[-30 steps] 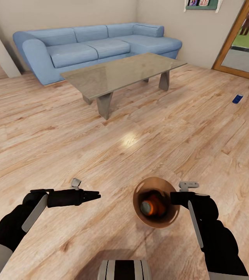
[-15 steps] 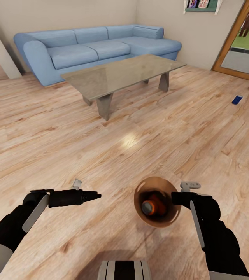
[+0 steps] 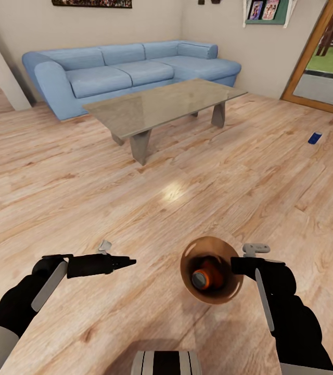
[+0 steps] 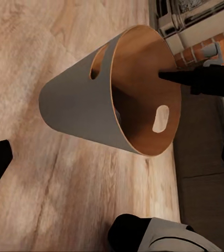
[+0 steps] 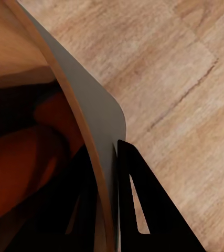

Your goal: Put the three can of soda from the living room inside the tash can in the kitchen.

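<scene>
Two orange cans (image 3: 206, 277) lay in the bin (image 3: 211, 250), which the right claw (image 3: 234, 264) carried by its rim, one finger inside the wall and one outside, clamped on it. In the right wrist view the grey wall (image 5: 93, 123) passed between the dark fingers (image 5: 138, 199), orange showing within. The left claw (image 3: 127, 262) hung beside the bin, empty, its fingers spread wide open. The blue can (image 3: 315, 137) lay on the wood floor (image 3: 83, 198) well beyond the bin, toward the glass door (image 3: 322, 62) and off to the right of the coffee table (image 3: 161, 104).

Over the last second the whole head view had slid slightly: sofa (image 3: 125, 70), table and blue can all sat a little differently in the picture, while arms and bin kept their pose. That read as the base or head moving, not the things. Judged so, the robot was travelling with the bin, likely to fetch the last can.
</scene>
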You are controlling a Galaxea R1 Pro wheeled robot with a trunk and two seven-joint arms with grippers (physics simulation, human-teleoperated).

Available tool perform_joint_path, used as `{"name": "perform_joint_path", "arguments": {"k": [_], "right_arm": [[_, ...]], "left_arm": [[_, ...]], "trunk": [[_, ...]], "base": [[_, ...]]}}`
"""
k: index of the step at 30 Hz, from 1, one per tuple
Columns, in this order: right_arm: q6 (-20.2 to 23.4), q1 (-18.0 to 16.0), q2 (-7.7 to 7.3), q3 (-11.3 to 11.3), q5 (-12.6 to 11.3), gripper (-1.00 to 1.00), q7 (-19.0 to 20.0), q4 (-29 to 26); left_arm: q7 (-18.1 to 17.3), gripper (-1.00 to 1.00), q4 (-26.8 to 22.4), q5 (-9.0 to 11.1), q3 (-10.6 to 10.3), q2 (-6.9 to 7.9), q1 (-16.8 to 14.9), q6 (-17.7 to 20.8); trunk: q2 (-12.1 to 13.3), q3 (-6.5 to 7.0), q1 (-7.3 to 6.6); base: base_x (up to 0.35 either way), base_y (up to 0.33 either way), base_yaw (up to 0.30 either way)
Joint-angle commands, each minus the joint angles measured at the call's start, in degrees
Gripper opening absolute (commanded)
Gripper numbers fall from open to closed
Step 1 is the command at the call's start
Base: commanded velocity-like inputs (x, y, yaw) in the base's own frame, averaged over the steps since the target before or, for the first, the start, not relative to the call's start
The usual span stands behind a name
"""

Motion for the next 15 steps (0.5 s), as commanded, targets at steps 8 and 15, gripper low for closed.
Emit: {"name": "perform_joint_path", "arguments": {"k": [8,15], "right_arm": [[0.04,-0.01,0.0,-0.02,-0.94,-1.0,0.25,-0.01],[0.04,-0.01,0.04,0.0,-0.94,-1.0,0.25,-0.01]], "left_arm": [[0.98,1.0,0.3,-0.03,-0.06,-0.21,0.0,-0.05],[1.04,1.0,0.69,-0.17,-0.02,-0.99,0.0,-0.05]], "trunk": [[0.0,0.75,0.0],[0.0,1.4,0.0]], "base": [[0.0,0.0,0.0],[0.0,0.0,0.0]]}}
